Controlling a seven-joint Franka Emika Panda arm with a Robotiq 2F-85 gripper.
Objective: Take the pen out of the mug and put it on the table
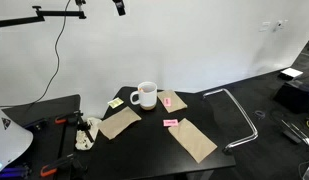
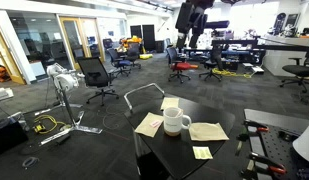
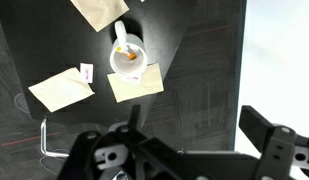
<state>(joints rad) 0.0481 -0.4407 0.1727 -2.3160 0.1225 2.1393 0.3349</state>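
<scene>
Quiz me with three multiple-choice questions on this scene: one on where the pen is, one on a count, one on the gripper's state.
1. The pen is: A beside the mug; B inside it; C between the jaws.
2. How many brown paper sheets lie near the mug? A one; B five; C three.
3. The gripper is: A open and empty; B shut on the pen; C shut on the mug.
Answers: B, the wrist view shows orange inside the mug's rim; C, three sheets lie around it; A, the fingers stand wide apart with nothing between.
</scene>
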